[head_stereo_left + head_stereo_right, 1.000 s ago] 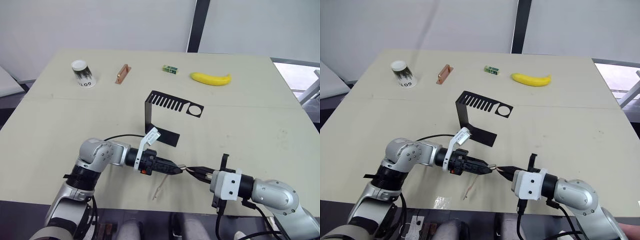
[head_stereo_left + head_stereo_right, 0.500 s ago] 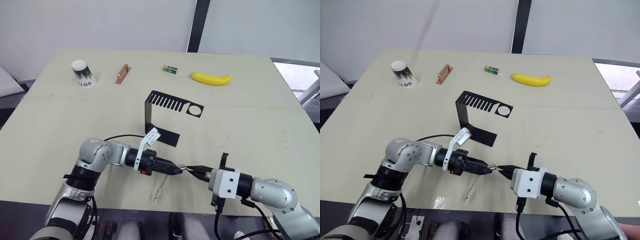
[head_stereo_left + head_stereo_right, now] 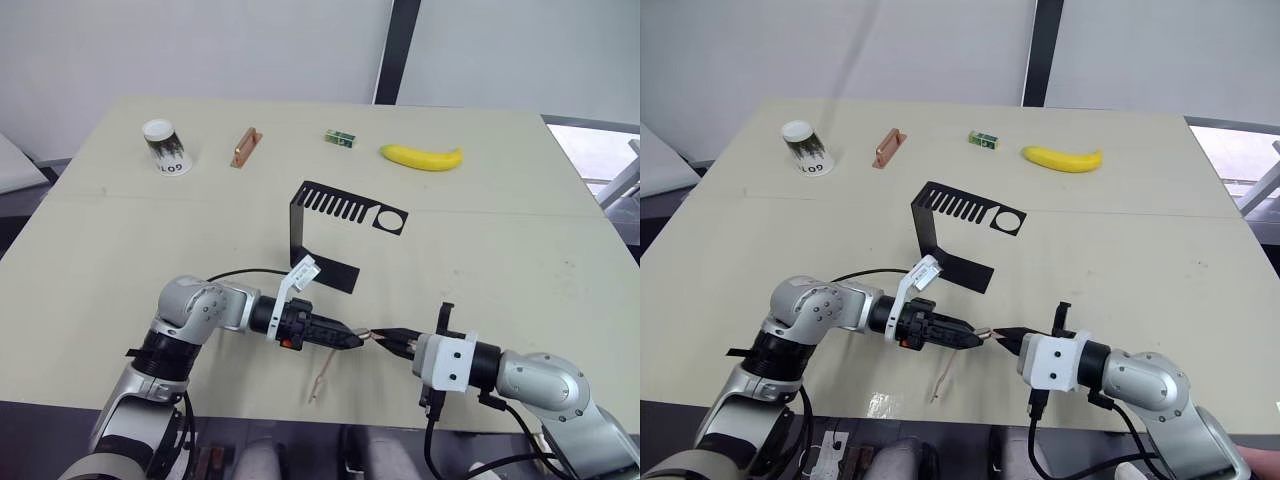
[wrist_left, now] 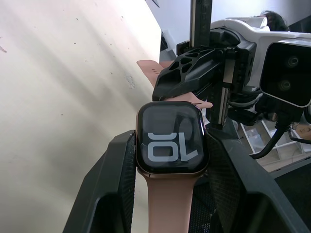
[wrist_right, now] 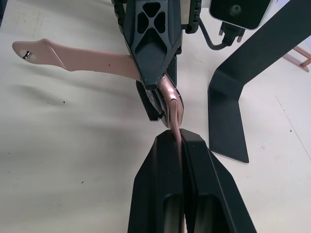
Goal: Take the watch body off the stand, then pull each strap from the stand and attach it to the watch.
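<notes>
The watch body (image 4: 171,145), a small rose-gold case with a black screen showing "10", sits between the fingers of my left gripper (image 3: 350,340), which is shut on it near the table's front edge. One pink strap (image 3: 322,378) sticks out from the watch above the table. My right gripper (image 3: 388,341) faces the left one tip to tip and is shut on the other pink strap (image 5: 175,104). That strap's free end meets the watch case. The black stand (image 3: 330,215) is behind both grippers, at mid-table, with nothing on its slotted top plate.
Along the far side of the table are a paper cup (image 3: 165,147), a copper-brown block (image 3: 245,147), a small green box (image 3: 340,138) and a banana (image 3: 421,156). The table's front edge (image 3: 330,418) runs just below the grippers.
My right gripper has crept a little left toward the left gripper, closing the gap at the watch. The left arm has stayed in place.
</notes>
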Robot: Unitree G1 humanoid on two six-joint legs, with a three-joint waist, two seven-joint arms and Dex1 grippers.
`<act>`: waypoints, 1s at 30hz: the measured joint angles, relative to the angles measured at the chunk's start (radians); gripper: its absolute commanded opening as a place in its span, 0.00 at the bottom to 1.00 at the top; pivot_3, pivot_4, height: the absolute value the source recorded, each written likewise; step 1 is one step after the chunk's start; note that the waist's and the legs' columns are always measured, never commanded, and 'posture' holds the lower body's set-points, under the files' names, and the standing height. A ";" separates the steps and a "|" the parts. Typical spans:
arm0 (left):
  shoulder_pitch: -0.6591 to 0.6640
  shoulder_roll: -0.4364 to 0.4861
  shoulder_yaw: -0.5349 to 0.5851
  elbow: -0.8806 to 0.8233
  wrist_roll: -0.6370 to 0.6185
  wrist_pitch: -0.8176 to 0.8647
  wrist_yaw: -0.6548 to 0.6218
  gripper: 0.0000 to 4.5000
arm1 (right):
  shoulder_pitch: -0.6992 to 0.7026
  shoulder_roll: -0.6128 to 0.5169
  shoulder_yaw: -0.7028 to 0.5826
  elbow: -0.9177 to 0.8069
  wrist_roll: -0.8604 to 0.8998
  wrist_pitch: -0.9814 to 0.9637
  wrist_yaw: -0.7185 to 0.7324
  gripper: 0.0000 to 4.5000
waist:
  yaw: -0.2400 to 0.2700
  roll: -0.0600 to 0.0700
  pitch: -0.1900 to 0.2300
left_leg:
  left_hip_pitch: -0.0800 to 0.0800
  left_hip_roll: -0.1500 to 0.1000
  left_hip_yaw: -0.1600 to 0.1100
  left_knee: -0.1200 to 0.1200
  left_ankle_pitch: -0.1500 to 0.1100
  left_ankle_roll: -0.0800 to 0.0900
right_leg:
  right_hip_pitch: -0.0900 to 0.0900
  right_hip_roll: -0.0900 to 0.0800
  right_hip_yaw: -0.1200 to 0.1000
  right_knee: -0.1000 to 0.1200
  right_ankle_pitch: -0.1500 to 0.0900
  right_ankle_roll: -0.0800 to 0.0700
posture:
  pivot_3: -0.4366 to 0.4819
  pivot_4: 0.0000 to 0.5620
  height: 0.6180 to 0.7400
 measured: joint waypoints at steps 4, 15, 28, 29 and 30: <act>0.000 0.000 0.002 0.000 0.000 0.001 0.000 0.36 | -0.004 0.000 0.003 0.000 0.000 0.002 0.000 0.00 | 0.000 0.000 0.000 | 0.000 0.000 0.000 0.000 0.000 0.000 | 0.000 0.000 0.000 0.000 0.000 0.000 | 0.48 0.27 1.00; 0.000 0.000 0.002 0.000 0.005 0.004 0.001 0.36 | -0.007 0.000 0.009 0.000 0.000 0.017 0.001 0.00 | 0.000 0.000 0.000 | 0.000 0.000 0.000 0.000 0.000 0.000 | 0.000 0.000 0.000 0.000 0.000 0.000 | 0.48 0.27 1.00; 0.000 0.000 -0.001 0.000 0.007 0.011 0.001 0.36 | -0.009 -0.001 0.039 0.000 -0.002 0.048 0.001 0.00 | 0.000 0.000 0.000 | 0.000 0.000 0.000 0.000 0.000 0.000 | 0.000 0.000 0.000 0.000 0.000 0.000 | 0.48 0.27 1.00; 0.000 0.000 -0.001 0.000 0.007 0.011 0.001 0.36 | -0.009 -0.001 0.040 0.000 -0.002 0.049 0.001 0.00 | 0.000 0.000 0.000 | 0.000 0.000 0.000 0.000 0.000 0.000 | 0.000 0.000 0.000 0.000 0.000 0.000 | 0.48 0.27 1.00; 0.000 0.000 -0.002 0.000 0.007 0.011 0.001 0.36 | -0.009 -0.001 0.041 0.000 -0.002 0.049 0.001 0.00 | 0.000 0.000 0.000 | 0.000 0.000 0.000 0.000 0.000 0.000 | 0.000 0.000 0.000 0.000 0.000 0.000 | 0.48 0.27 1.00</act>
